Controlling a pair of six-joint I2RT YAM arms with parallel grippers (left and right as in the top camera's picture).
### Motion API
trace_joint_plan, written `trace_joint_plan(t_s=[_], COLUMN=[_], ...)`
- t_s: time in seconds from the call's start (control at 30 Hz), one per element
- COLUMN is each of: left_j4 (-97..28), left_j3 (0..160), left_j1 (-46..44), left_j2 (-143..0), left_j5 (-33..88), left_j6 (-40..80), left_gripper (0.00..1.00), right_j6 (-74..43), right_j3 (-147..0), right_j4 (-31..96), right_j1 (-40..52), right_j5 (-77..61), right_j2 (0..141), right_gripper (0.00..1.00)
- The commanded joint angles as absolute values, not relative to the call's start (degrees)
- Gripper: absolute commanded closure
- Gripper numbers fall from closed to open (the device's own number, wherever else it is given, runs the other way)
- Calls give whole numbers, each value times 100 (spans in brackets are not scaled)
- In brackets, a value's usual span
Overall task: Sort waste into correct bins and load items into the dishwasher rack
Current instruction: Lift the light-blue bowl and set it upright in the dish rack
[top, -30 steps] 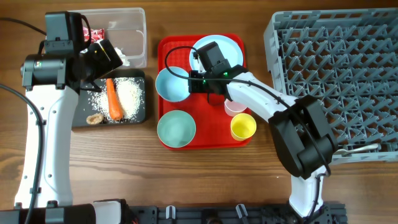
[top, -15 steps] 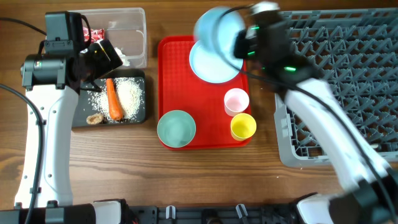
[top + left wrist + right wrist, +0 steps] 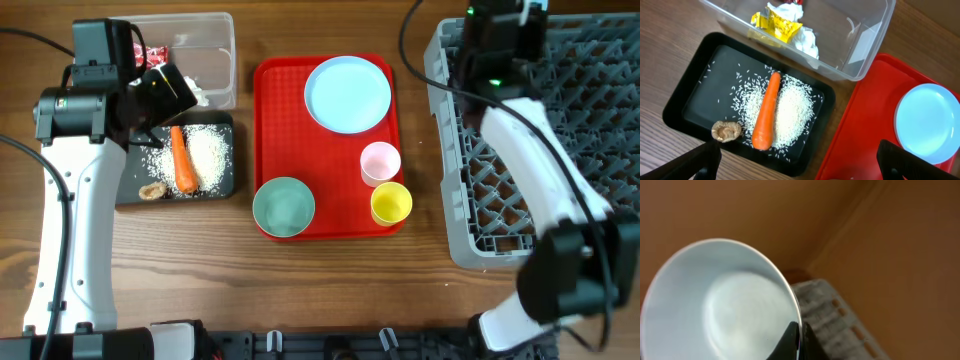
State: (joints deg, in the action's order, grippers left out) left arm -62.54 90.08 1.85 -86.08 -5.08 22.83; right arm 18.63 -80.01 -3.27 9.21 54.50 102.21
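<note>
Seating the pale-blue bowl point(image 3: 720, 305) — pinched by its rim in the closed right gripper point(image 3: 797, 335), above the dishwasher rack point(image 3: 560, 130) at its 11 o'clock corner — likely calls for lowering it tilted between pegs point(image 3: 575, 95) before release.

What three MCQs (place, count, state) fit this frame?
1. Carrot lies in: A clear tub; B black tray; C rack.
2. Cups on red tray: A one; B three; C two.
3. Right end effector: A shut on bowl; B open; C shut on cup.
Answers: B, it rests on rice in the black tray; C, pink cup and yellow cup; A, its fingers pinch the bowl's rim in the wrist view.
</note>
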Motion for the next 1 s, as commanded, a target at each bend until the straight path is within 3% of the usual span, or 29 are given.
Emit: trace_joint_plan(t_s=[0.0,0.2,0.97], left_j4=[-6239,-6239,-6239], left_j3=[9035,9035,9035], left_j1=[204,204,204], left_j2=[-8593,-8593,-8593], left_j5=[-582,-582,-582], left_j6=[2290,2290,2290], left_gripper=[0,0,0], right_j6=[3793,4268,4246], right_j3=[-8040,-8040,-8014], right_j4=[-989,-1452,-1026], right_j1=[915,915,913], right_j5=[6294,6342,5411], right_j2=[10956,11461,11500], right_gripper=[96,96,96])
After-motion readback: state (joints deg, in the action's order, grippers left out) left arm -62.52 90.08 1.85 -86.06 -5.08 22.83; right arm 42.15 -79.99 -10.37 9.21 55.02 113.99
